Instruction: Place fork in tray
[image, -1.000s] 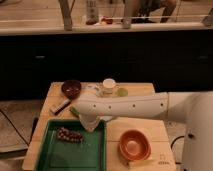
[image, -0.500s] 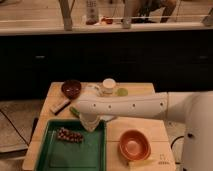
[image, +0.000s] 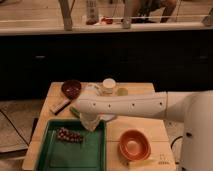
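gripper (image: 90, 121) above tray (image: 50, 161) far rim; grip state: cannot tell | fork unseen, perhaps hidden under gripper | risk: released over the rim, fork could tip onto table (image: 112, 134)

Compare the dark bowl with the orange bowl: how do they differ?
The dark bowl is deep reddish-brown; the orange bowl is bright orange. The dark bowl sits at the far left, beyond the arm; the orange bowl sits at the near edge, right of the tray. The orange bowl looks wider. Both are round, upright and outside the tray. The gripper hangs over the tray's far right corner.
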